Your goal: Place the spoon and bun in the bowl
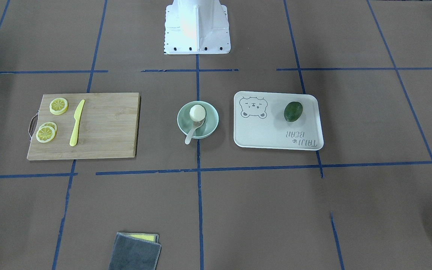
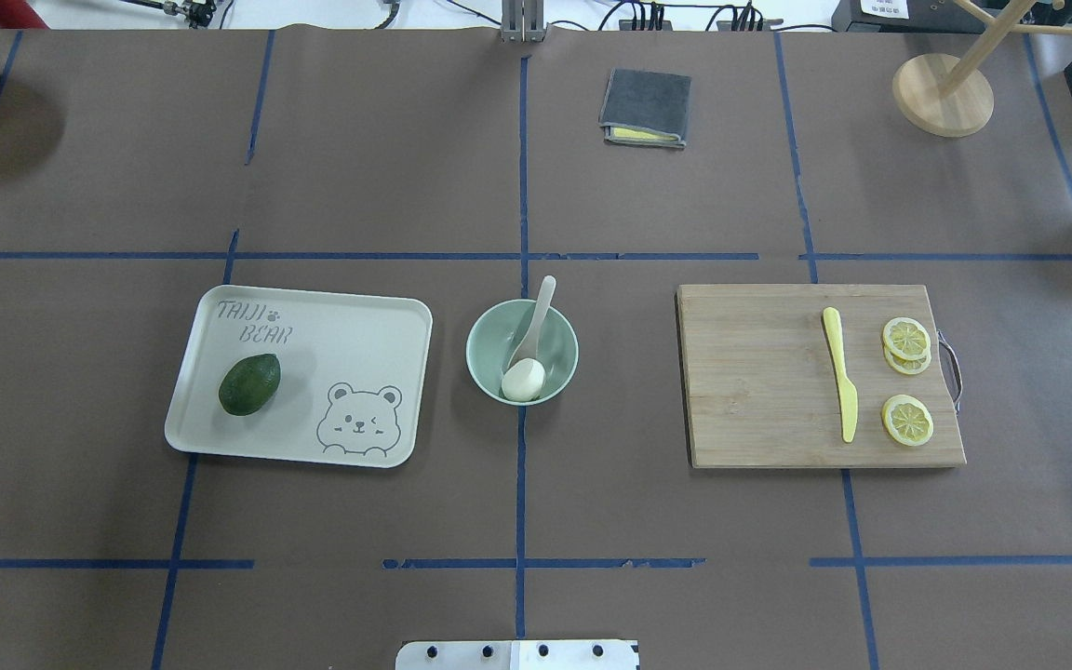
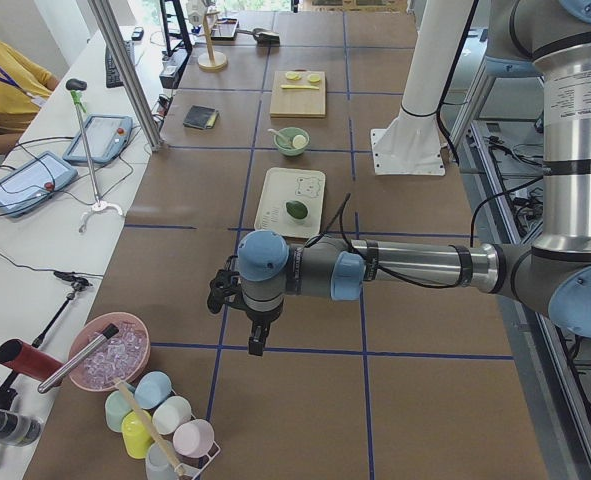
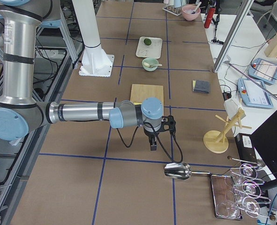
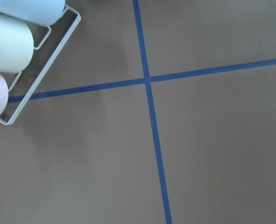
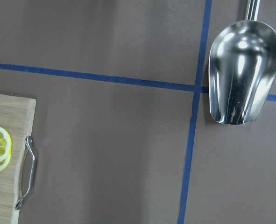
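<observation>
The pale mint-green bowl [image 2: 489,349] stands at the table's middle; it also shows in the front view [image 1: 211,120]. The white bun [image 2: 523,380] lies inside it. The off-white spoon [image 2: 537,316] rests with its scoop in the bowl beside the bun and its handle over the far rim. My left gripper [image 3: 254,341] hangs over the table's left end, far from the bowl. My right gripper [image 4: 153,144] hangs past the cutting board at the right end. Both show only in the side views, so I cannot tell whether they are open or shut.
A white bear-printed tray [image 2: 331,326] with a dark avocado [image 2: 249,383] lies left of the bowl. A wooden cutting board [image 2: 759,381] with lemon slices [image 2: 906,338] and a yellow knife [image 2: 840,383] lies right. A grey cloth [image 2: 646,107], metal scoop [image 6: 243,74] and cup rack [image 5: 16,51] sit at the edges.
</observation>
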